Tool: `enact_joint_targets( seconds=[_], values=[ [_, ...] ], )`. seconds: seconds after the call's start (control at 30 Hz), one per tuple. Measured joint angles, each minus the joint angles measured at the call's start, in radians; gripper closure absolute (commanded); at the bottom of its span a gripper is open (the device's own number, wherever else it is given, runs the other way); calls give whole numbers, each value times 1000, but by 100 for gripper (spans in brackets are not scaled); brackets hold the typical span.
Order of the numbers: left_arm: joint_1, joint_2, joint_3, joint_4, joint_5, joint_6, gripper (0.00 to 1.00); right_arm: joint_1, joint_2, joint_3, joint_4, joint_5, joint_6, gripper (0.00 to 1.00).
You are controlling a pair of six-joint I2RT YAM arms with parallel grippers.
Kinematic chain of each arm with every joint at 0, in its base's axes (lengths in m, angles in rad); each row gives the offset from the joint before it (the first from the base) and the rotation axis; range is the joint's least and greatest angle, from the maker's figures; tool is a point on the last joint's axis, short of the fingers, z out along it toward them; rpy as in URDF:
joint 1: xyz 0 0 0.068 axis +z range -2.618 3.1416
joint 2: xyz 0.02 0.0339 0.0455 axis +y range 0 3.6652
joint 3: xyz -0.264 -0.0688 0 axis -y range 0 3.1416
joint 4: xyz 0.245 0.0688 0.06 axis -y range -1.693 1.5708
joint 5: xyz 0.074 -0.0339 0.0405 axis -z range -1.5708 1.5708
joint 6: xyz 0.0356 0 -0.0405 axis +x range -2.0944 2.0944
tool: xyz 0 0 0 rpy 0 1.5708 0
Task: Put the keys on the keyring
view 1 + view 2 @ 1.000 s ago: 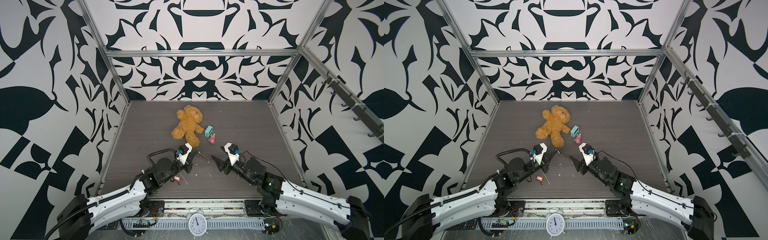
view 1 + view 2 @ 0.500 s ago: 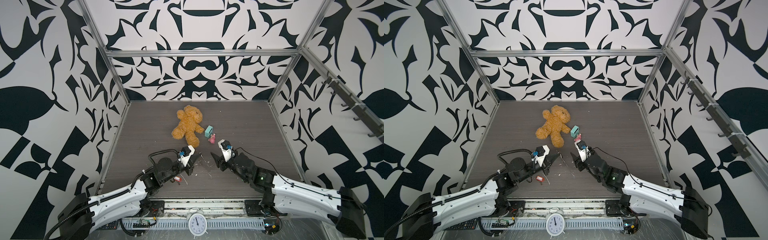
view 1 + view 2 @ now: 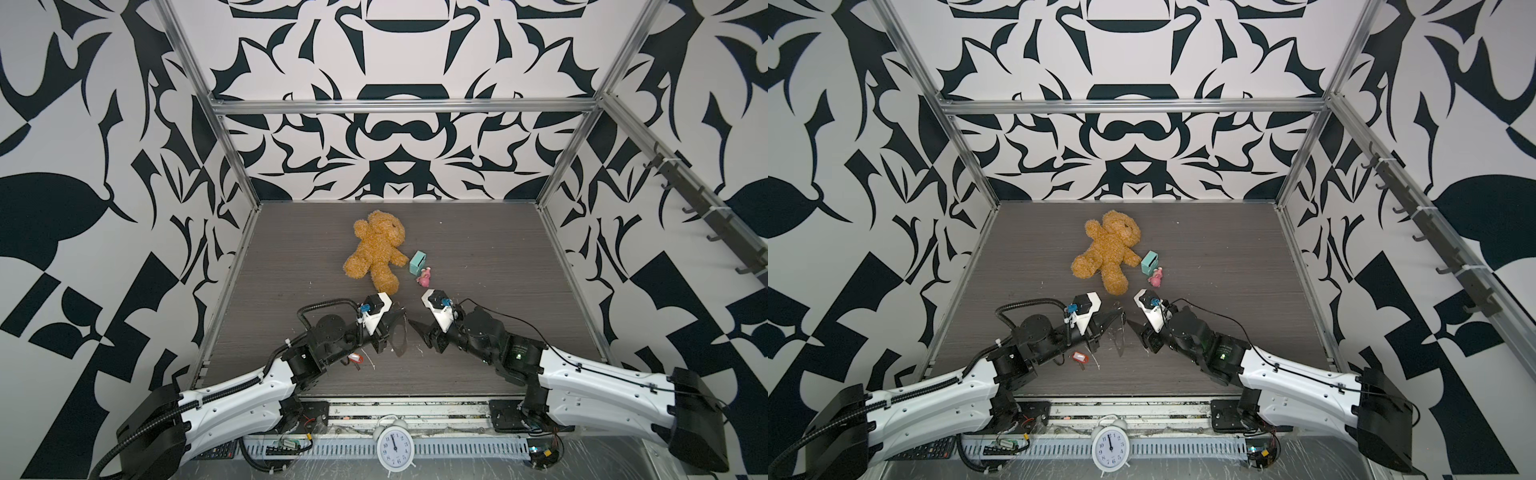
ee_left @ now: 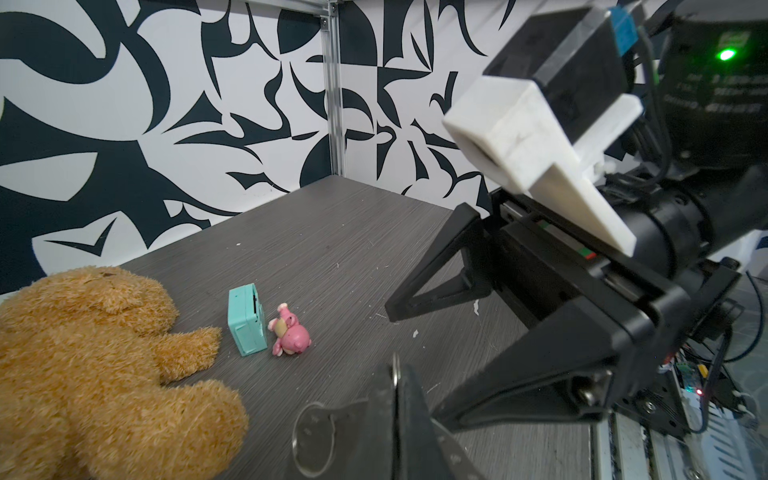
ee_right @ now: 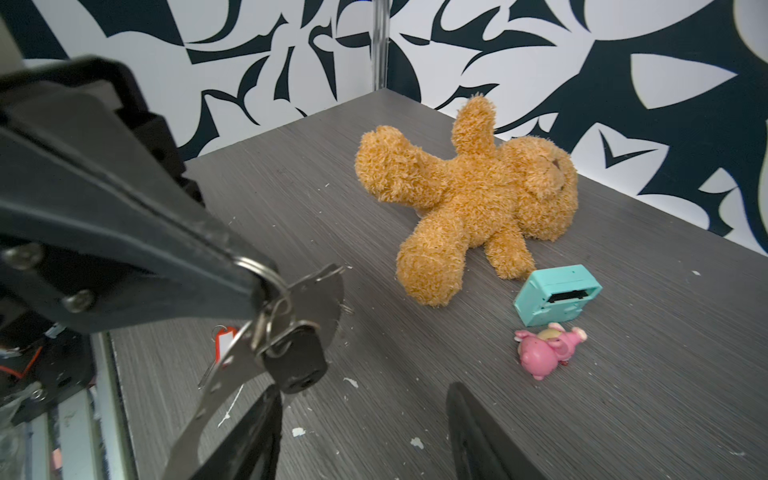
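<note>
Threading looks half done to us: the left pincer [image 5: 249,276] is clenched on the keyring [image 5: 266,268] and holds it clear of the tabletop [image 5: 623,395]. The curved strap [image 5: 320,303] droops below it, and the black fob [image 5: 297,363] dangles from the rings, seemingly already on. The red tag [image 3: 1079,357] lies flat on the tabletop under the left arm, well apart from the ring. The right pincer [image 4: 411,363] faces the ring with its jaws spread and nothing between them. We judge the next move falls to it: move in to the left pincer and close on the held keyring or its strap, up in the air, so that the left can let go.
</note>
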Motion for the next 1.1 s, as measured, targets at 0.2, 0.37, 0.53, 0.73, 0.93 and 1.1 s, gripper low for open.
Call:
enact_joint_targets(
  seconds=[0.2, 0.37, 0.53, 0.73, 0.93, 1.1],
  values=[
    [0, 0, 0, 3, 4, 0, 100, 17, 21, 2, -1, -21, -15, 35],
    [0, 6, 1, 8, 34, 0, 100, 30, 42, 14, -2, -19, -26, 37],
    [0, 19, 1, 18, 111, -1, 100, 37, 51, 14, -2, -5, -33, 38],
    [0, 30, 2, 41, 186, -2, 100, 50, 61, 14, -5, 2, -41, 42],
    [0, 31, 2, 49, 209, -2, 100, 64, 62, 14, -5, 2, -55, 50],
    [0, 31, 2, 51, 206, -2, 100, 69, 62, 15, -4, 8, -61, 69]
  ],
)
